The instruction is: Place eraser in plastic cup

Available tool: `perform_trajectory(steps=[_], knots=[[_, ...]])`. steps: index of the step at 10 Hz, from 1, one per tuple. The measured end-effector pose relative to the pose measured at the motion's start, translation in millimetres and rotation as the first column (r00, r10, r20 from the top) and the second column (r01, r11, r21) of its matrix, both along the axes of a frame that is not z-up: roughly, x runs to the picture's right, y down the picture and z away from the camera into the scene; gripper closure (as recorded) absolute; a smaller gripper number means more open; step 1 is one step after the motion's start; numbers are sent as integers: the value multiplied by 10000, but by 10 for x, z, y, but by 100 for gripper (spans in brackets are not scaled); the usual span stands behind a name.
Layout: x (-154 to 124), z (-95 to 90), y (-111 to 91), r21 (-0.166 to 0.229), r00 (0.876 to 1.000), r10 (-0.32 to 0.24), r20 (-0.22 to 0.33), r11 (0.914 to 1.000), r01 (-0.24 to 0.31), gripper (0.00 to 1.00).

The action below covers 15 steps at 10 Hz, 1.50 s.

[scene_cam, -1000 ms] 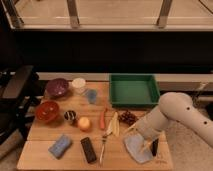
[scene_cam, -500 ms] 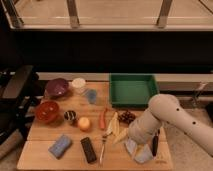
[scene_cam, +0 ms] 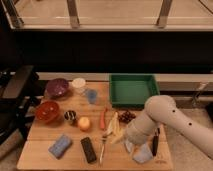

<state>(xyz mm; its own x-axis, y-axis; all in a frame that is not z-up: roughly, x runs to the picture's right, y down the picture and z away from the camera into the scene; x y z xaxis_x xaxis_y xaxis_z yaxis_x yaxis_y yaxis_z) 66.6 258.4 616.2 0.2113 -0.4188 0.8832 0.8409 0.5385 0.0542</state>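
The hand (scene_cam: 114,133) hung low over the surface (scene_cam: 40,155), fingers apart and gripping nothing. The eraser (scene_cam: 88,149) lay flat just past the fingertips, toward the front edge, with a slim tool (scene_cam: 102,146) between it and the hand. The plastic cup (scene_cam: 91,95) stood well beyond the hand, toward the back. A careless close could catch the tool instead, and the long eraser might tip that small cup when lowered in.

The white arm (scene_cam: 167,119) reaches in from the right, its pincer (scene_cam: 120,134) low at centre-front, jaws parted.
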Motion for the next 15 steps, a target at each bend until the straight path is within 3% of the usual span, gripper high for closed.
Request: perform_trajectory(steps=[4, 8, 12, 15], knots=[[-688, 163, 10, 774, 9923, -631, 1069, 9955, 550, 35], [-1012, 323, -18, 1291, 9876, -793, 1354, 9897, 618, 35], [-1522, 557, 176, 1041, 9783, -1195, 1693, 9892, 1029, 35], [-1661, 611, 289, 817, 9720, -1317, 1945, 9897, 1177, 35]])
